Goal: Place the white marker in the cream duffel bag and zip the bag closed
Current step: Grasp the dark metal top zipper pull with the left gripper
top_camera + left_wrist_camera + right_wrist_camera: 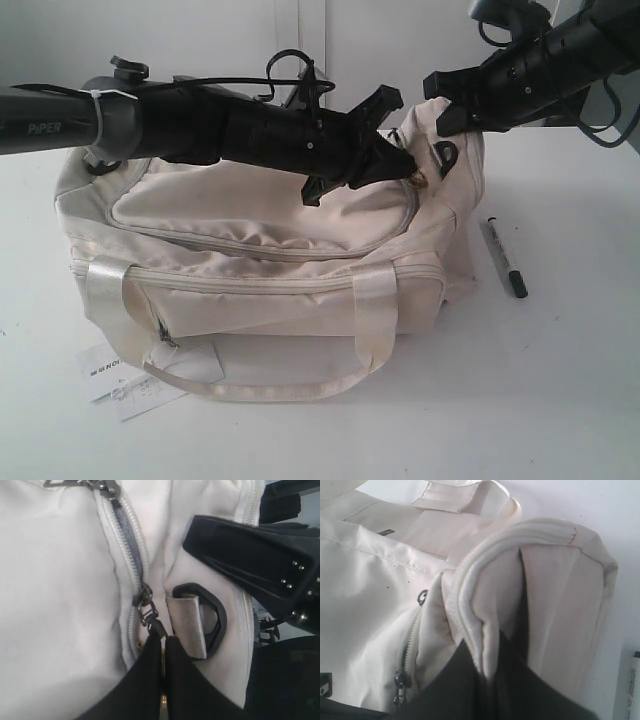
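One slim grey-white marker (503,256) lay flat on the white table (570,400), just beside the right end of the large soft cream fabric duffel bag (260,290) but not touching it. Its long axis ran from the far side toward the near edge, slanted slightly rightward, with the black cap at the near end. Nothing covered it. The left gripper (163,642) reached across the bag's top to that same end, its black arm lying over the curved lid panel, and was clenched on the dark metal zipper pull (149,614), right next to a black plastic D-ring (212,617). The right gripper (492,655) was pinched tight on a fold of the bag's piped end fabric, holding it raised between the marker and the zipper. Shiny cream strap handles (375,310) hung down the front, and white paper tags (120,382) lay at the near left corner.
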Controlling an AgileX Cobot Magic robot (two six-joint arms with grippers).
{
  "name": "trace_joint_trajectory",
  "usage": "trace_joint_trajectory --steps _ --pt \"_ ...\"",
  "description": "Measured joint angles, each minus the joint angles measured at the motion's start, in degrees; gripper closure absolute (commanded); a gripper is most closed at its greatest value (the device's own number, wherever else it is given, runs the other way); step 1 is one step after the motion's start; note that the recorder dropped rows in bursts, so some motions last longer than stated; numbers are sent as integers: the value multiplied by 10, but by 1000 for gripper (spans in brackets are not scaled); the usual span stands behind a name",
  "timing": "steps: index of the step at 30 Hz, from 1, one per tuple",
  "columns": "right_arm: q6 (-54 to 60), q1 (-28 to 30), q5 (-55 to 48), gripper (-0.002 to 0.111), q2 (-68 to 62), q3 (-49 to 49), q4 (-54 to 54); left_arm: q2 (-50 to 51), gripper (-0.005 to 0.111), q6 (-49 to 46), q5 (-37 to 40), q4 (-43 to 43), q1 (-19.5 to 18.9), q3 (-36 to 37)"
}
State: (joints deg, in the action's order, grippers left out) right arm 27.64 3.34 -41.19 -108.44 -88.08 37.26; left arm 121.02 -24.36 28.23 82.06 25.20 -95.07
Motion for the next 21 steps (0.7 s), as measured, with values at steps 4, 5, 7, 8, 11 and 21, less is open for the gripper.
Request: trace_joint_trajectory --steps 4,5,7,8,11,21 --pt "0 0 0 108 0 0 0 -2 107 5 11 -7 0 0" --pt "0 0 0 108 0 0 0 -3 107 10 13 -11 0 0" --pt "0 0 0 108 0 0 0 -3 107 20 20 -17 0 0" --pt "0 0 0 108 0 0 0 -3 107 23 21 -20 0 0" --pt "0 0 0 108 0 0 0 -3 107 28 27 -24 0 0" --pt "0 0 0 108 0 0 0 -25 107 60 37 -88 0 0"
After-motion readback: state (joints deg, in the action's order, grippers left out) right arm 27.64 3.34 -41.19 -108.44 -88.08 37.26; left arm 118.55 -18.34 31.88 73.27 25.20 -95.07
